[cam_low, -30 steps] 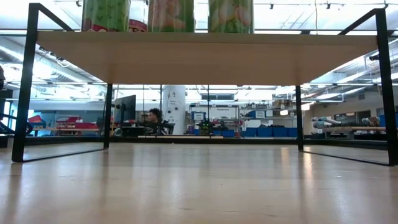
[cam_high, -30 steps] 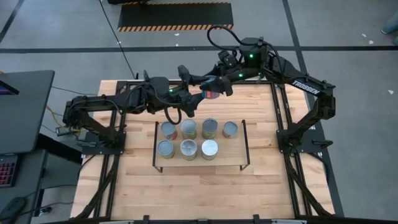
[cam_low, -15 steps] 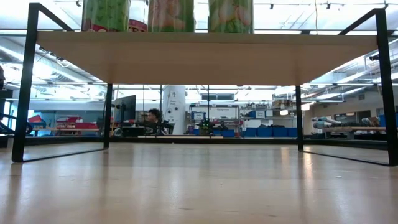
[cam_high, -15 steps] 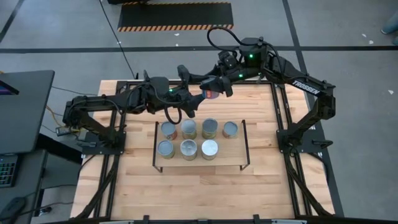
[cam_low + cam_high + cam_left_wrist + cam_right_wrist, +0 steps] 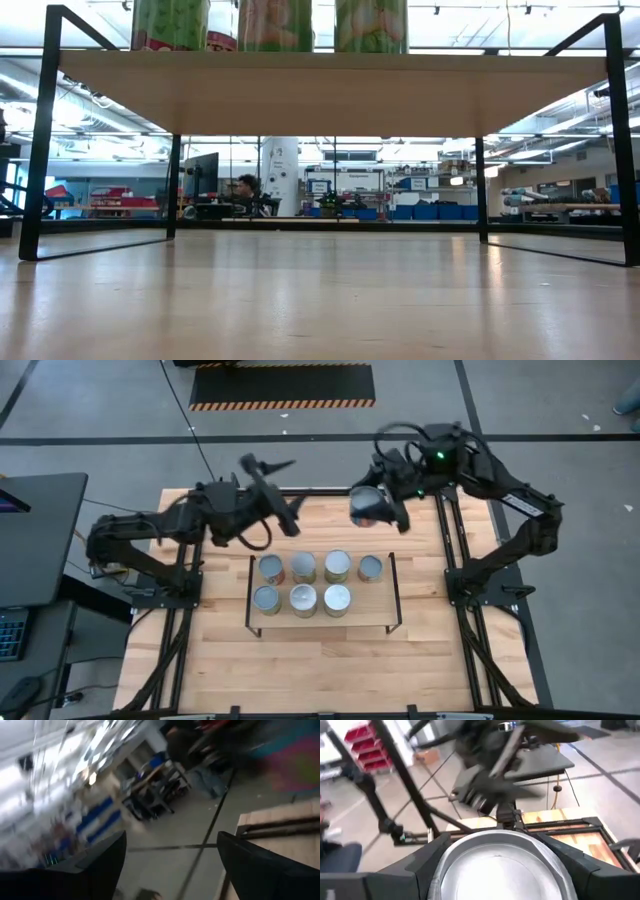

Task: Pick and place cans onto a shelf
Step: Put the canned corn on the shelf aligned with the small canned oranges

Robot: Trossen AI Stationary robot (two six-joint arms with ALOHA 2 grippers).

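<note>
The light-wood butcher-block surface (image 5: 420, 650) carries a low light-wood shelf with thin black metal frame ends (image 5: 372, 607) near its middle. Seven small cylindrical tin cans with shiny silver tops (image 5: 337, 599) stand on the shelf in two rows: four along its far edge, three along its near edge, leaving the near right corner bare.

Left hand (image 5: 272, 464) raised at worktop's far left edge, fingers spread, empty. Right hand (image 5: 372, 507) raised at far right, fingers clamped on can (image 5: 497, 865).
</note>
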